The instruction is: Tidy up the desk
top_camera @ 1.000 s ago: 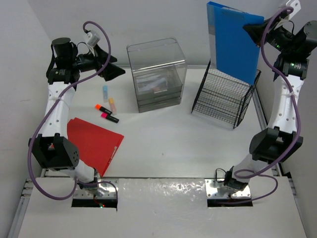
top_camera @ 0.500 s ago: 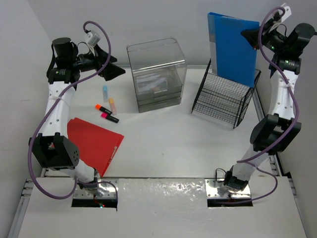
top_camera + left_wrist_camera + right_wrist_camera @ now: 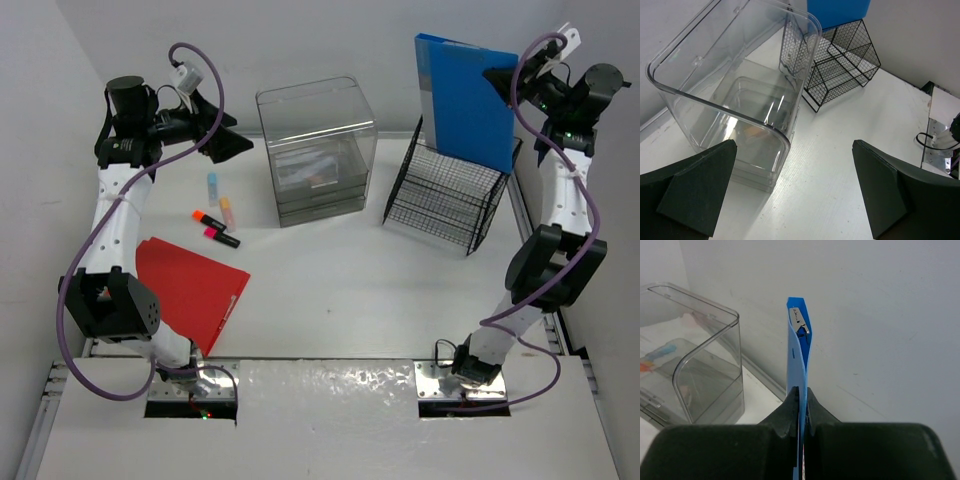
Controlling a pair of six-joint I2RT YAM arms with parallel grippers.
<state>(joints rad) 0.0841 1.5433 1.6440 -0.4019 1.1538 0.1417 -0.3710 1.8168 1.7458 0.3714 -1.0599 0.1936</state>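
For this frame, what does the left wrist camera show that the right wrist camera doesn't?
Left wrist only: the black wire rack, bare desk, and the open left gripper, holding nothing. Right wrist only: the right gripper shut on the blue folder at its edge, and a metal clip inside the folder's top. Both: the clear drawer box and the blue folder, which in the left wrist view is just a blue patch beyond the rack.

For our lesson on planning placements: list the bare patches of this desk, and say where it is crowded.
Largest bare patch: mid desk, bordered by red folder, clear drawer box and wire rack. A smaller gap between box and rack. Crowded: left side, around highlighters.
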